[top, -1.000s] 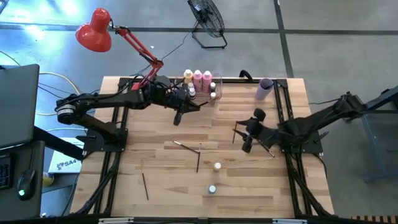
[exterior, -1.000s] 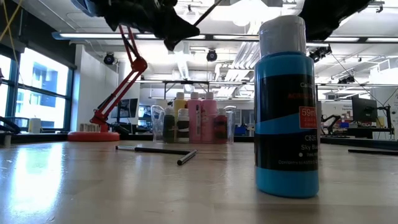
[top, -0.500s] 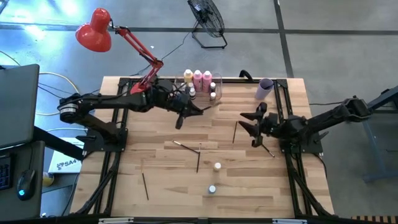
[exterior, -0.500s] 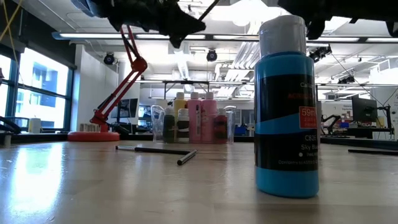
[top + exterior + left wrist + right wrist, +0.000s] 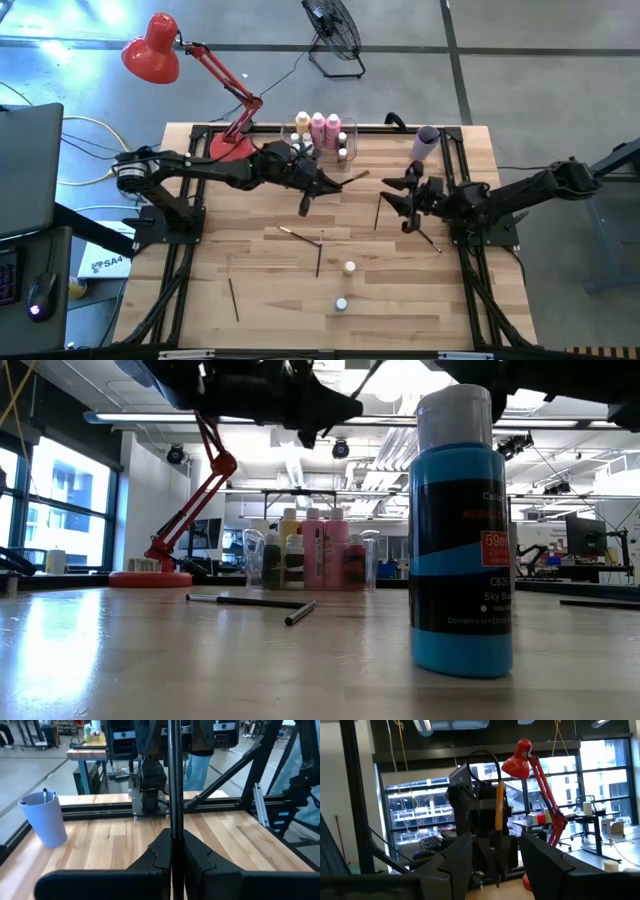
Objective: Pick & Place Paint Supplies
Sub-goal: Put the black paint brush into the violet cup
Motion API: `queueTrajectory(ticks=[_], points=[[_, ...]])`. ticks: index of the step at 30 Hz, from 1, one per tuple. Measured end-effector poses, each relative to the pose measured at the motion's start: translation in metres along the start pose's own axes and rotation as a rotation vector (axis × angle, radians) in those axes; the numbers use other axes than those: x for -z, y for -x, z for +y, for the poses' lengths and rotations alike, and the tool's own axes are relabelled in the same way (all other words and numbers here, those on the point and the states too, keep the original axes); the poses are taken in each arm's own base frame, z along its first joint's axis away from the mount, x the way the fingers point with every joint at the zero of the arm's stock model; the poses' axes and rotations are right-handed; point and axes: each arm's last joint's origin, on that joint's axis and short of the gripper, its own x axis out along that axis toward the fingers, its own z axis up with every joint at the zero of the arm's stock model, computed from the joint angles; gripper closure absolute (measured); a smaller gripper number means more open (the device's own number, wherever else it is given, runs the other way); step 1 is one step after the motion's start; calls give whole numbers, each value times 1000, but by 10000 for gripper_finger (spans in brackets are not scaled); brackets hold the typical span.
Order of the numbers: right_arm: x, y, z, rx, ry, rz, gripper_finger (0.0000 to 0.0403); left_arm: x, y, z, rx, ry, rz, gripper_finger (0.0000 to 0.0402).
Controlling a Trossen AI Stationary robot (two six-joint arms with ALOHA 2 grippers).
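**left arm holding a brush mid-air, handover to right looks imminent**

left gripper (image 5: 318, 182) is clamped on a paintbrush (image 5: 350, 178), raised over the table just in front of the clear bin (image 5: 322, 131). in the left wrist view the brush (image 5: 175, 780) stands pinched between the closed fingers (image 5: 197, 855). right gripper (image 5: 400, 195) sits near it, on the lilac cup (image 5: 427, 142) side of the bin, jaws spread and holding nothing. it points at the left arm; the right wrist view shows the brush's wood handle (image 5: 499, 810) straight ahead between its fingers (image 5: 542, 857).

other supplies: tall pink and yellow bottles (image 5: 318, 125) in the bin, loose brushes (image 5: 300, 236) and two small white-capped bottles (image 5: 349, 268) on the table further out from the bin.

risks, my read:
- the brush is thin and pinched at one end, so it can pivot in the grip. if the right jaws close off-axis they miss or knock it loose.
- left releasing before right has it means a drop onto the table.
- the two grippers are close and could clip each other.

vs a second ago: left gripper has travelled away from the bin toward the right arm. right gripper has swung from pointing down at the table to facing the left arm. both grip states unchanged.
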Motion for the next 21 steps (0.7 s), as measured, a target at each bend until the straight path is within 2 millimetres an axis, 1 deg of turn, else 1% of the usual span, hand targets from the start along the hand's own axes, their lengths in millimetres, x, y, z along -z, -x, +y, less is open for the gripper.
queueTrajectory(ticks=[4, 7, 12, 14, 17, 21], points=[[7, -2, 1, -1, 6, 29, 245, 4, -10, 3, 2, 26, 20, 389], [12, -4, 1, 1, -6, 46, 245, 1, -19, 4, 6, 23, 12, 389], [17, -7, 1, 17, -1, 52, 245, 7, -37, -4, 39, 20, 34, 389], [18, -7, 1, 29, 8, 54, 245, 7, -42, -8, 53, -7, 27, 389], [18, -7, 1, 27, 21, 58, 245, 9, -45, -13, 65, -25, 35, 389], [18, -7, 1, 15, 24, 58, 245, 8, -45, -12, 51, -30, 34, 389]])
